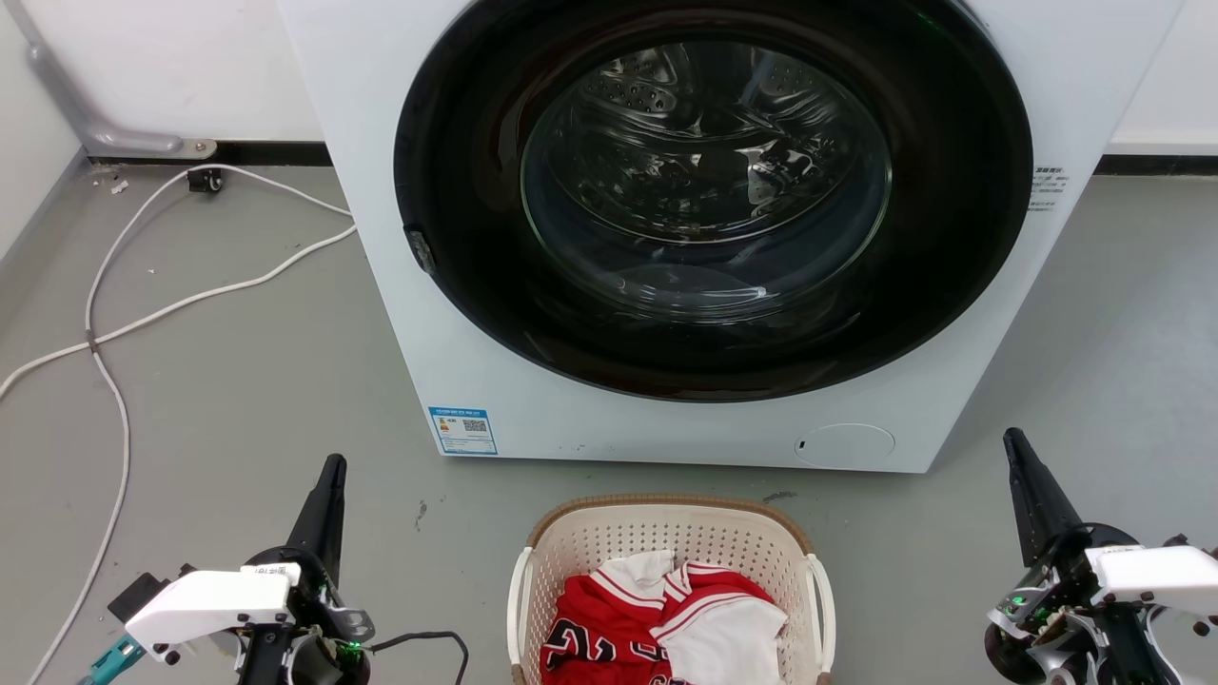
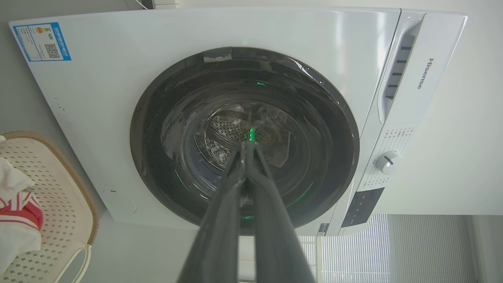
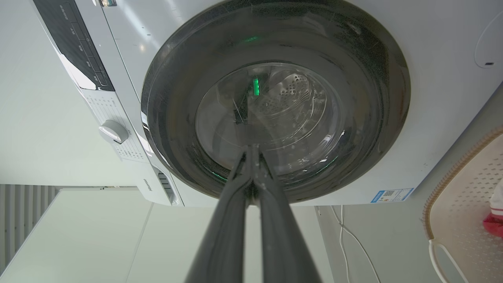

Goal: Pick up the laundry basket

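The cream perforated laundry basket (image 1: 590, 552) with a brown woven-look rim and white side handles stands on the floor at the bottom centre, in front of the washing machine. Red and white clothes lie inside it. My left gripper (image 1: 333, 466) is shut, well to the basket's left, fingers pointing up the view. On the far right, my right gripper (image 1: 1011, 438) is shut too, apart from the basket. The left wrist view has the basket (image 2: 59, 177) at its left edge, with the left gripper (image 2: 247, 144) shut and empty. In the right wrist view the basket (image 3: 459, 196) lies at the right edge; the right gripper (image 3: 253, 147) holds nothing.
A white front-loading washing machine (image 1: 666, 419) with a closed dark round door (image 1: 714, 200) stands right behind the basket. White cables (image 1: 124, 314) trail over the grey floor at the left. A grey pipe (image 1: 86, 114) runs along the back-left wall.
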{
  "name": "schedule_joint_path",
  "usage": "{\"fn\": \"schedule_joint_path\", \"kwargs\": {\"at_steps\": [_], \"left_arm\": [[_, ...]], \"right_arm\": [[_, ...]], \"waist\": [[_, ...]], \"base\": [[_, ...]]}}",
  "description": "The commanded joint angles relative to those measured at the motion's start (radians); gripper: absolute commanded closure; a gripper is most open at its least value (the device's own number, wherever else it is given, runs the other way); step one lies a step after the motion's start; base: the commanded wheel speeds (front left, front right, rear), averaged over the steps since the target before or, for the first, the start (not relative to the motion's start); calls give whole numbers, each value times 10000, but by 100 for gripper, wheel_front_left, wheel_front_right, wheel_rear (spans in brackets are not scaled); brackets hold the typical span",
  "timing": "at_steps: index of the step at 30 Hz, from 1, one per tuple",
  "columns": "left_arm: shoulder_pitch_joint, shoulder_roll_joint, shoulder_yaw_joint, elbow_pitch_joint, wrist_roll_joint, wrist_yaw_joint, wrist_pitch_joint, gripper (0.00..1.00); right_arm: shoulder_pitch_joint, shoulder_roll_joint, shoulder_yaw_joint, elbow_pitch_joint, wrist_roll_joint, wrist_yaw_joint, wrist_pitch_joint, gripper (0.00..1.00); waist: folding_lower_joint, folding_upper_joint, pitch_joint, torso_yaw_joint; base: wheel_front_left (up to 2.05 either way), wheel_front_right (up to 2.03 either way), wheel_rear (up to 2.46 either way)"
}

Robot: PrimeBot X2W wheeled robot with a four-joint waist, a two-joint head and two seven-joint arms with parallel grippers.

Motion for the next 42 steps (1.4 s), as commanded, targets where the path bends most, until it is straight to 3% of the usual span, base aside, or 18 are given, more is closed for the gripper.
{"fn": "schedule_joint_path", "kwargs": {"at_steps": [1, 42], "left_arm": [[-103, -11, 42, 10, 19, -40, 10, 100], [-107, -29, 69, 10, 36, -41, 44, 100]], "right_arm": [[-113, -23, 14, 10, 39, -3, 13, 100], [-113, -23, 13, 10, 39, -3, 12, 100]], "waist": [[0, 0, 0, 0], [0, 0, 0, 0]], "base": [[0, 0, 0], [0, 0, 0]]}}
